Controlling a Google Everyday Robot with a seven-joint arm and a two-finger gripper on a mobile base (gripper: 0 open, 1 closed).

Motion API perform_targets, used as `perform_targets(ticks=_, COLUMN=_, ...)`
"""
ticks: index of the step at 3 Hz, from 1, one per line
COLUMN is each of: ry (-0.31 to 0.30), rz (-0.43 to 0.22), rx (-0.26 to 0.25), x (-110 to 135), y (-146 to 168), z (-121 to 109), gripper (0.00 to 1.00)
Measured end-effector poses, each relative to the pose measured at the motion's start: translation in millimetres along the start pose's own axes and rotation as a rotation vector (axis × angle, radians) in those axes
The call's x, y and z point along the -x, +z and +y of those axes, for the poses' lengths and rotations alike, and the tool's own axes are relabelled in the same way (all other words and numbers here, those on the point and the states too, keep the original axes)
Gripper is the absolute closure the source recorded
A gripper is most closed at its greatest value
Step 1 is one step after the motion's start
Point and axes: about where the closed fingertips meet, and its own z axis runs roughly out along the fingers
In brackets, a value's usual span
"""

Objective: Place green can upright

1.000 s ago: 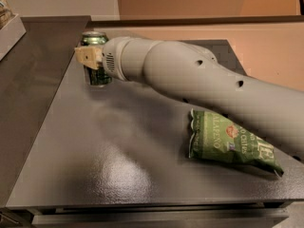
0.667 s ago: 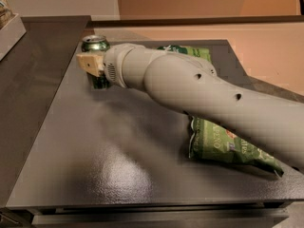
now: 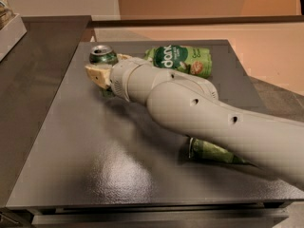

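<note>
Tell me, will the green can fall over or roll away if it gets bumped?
The green can looks upright at the gripper, near the table's far corner. Being narrow, a sideways knock could probably tip it. Once down, its round shiny body would likely roll.

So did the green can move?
Yes. The green can, at the gripper, now shows lower in view and slightly rightward, farther from the table's back edge.

There was one green can [image 3: 103, 54] and one gripper [image 3: 104, 65], right at that can near the far left of the one dark table [image 3: 95, 170]. One arm [image 3: 204, 113] showed. Chip bags numbered two: the far bag [image 3: 183, 59] and the near bag [image 3: 211, 152].
</note>
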Motion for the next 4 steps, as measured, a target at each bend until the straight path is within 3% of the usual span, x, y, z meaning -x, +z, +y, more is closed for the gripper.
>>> perform_targets(ticks=1, ry=-0.005, rz=0.012, rx=0.012, x=11, y=1, z=2, gripper=1.00)
perform_targets(ticks=2, ry=-0.001, rz=0.022, rx=0.021, x=21, y=3, z=2, gripper=0.85)
perform_targets(ticks=4, ry=0.019, rz=0.025, rx=0.039, x=39, y=7, z=2, gripper=0.38)
